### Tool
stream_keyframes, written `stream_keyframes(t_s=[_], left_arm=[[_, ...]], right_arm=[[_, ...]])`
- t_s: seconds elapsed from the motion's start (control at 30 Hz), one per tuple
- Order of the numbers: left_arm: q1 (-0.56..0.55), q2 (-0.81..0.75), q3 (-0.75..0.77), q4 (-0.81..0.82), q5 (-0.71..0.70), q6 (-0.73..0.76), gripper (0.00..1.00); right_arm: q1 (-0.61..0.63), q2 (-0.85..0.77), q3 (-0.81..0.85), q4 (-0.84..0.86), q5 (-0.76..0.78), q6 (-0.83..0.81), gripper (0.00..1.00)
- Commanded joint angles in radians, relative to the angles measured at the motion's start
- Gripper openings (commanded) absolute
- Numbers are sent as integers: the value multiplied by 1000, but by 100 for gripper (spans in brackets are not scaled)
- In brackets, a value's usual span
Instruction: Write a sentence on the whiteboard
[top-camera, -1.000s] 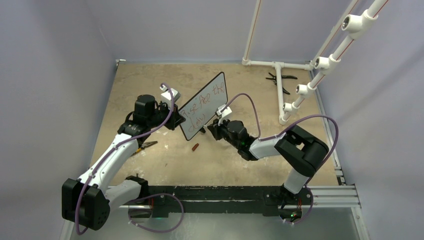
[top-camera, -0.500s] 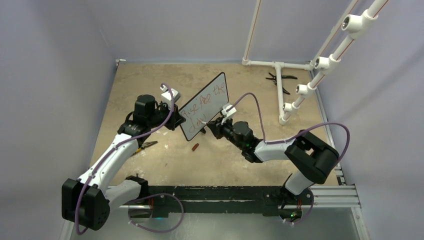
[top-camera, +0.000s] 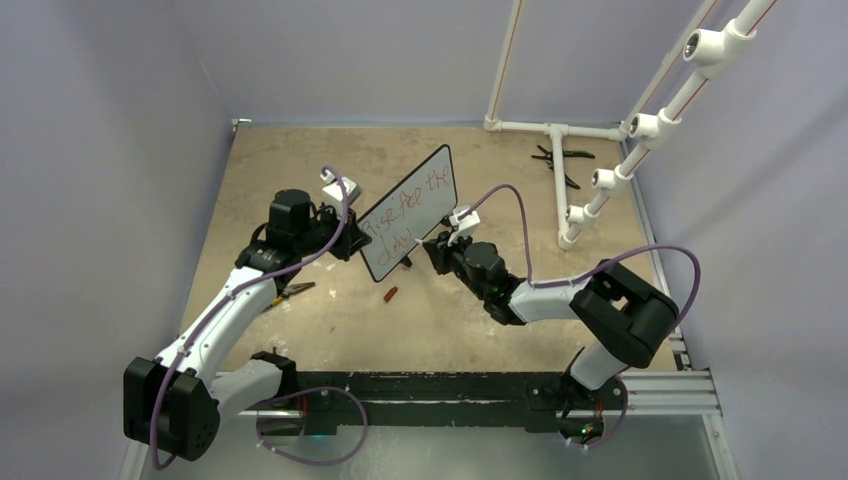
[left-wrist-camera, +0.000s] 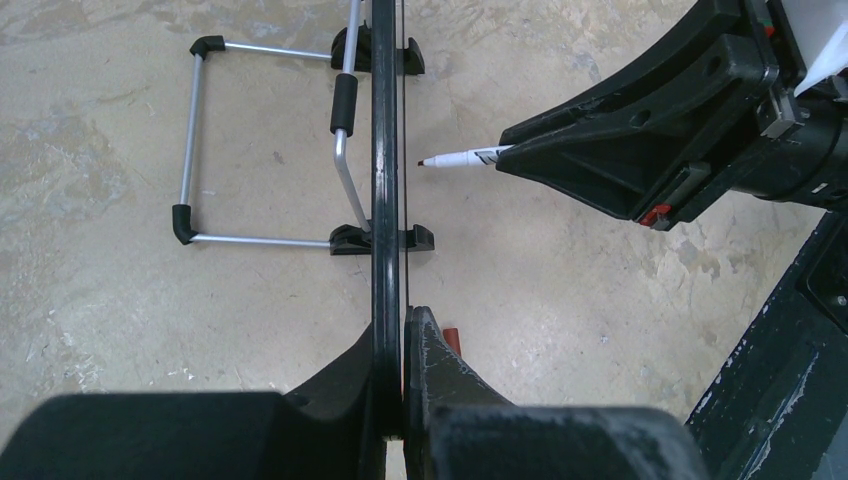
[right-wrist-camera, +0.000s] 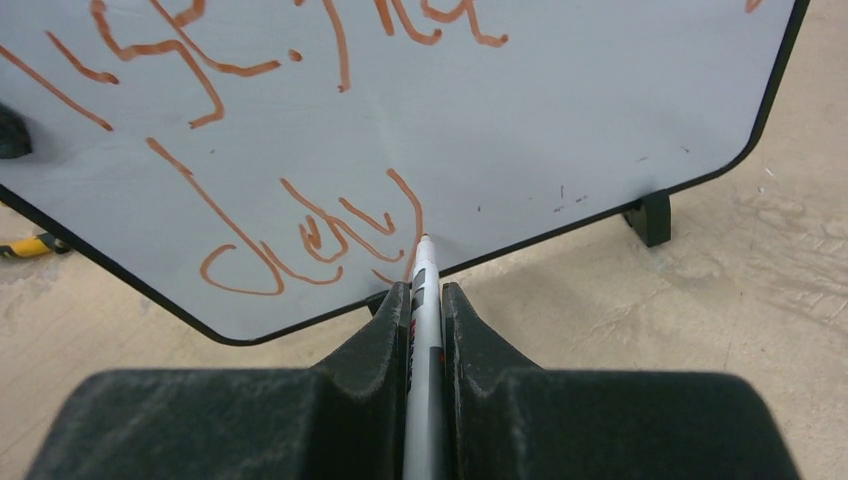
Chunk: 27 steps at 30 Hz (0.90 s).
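The whiteboard (top-camera: 408, 212) stands tilted on the table, with the sentence (top-camera: 402, 215) in red marker in two lines on its face. My left gripper (top-camera: 354, 238) is shut on the board's left edge; in the left wrist view the jaws (left-wrist-camera: 398, 340) clamp the black frame (left-wrist-camera: 384, 200) edge-on. My right gripper (top-camera: 431, 246) is shut on a white marker (right-wrist-camera: 424, 300). The marker's tip sits by the end of the lower red word (right-wrist-camera: 300, 245). In the left wrist view the marker (left-wrist-camera: 462, 158) has its tip a small gap off the board.
A red marker cap (top-camera: 391, 294) lies on the table in front of the board. Yellow-handled pliers (top-camera: 291, 291) lie by the left arm. Black pliers (top-camera: 558, 160) and a white PVC pipe frame (top-camera: 556, 185) stand at the back right. The board's wire stand (left-wrist-camera: 190, 150) sticks out behind it.
My right gripper has moved a little right and up along the board with the marker, and the lower word has gained strokes. The left gripper and board have stayed still.
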Motion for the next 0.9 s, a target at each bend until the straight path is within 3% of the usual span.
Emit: stream_keyframes(t_s=[0.0, 0.87], left_arm=[[-7, -27, 1, 24, 85, -21, 0], [-7, -27, 2, 29, 94, -22, 0]], right_arm=[[-9, 16, 25, 5, 47, 22, 0], [-22, 85, 65, 87, 36, 23, 0]])
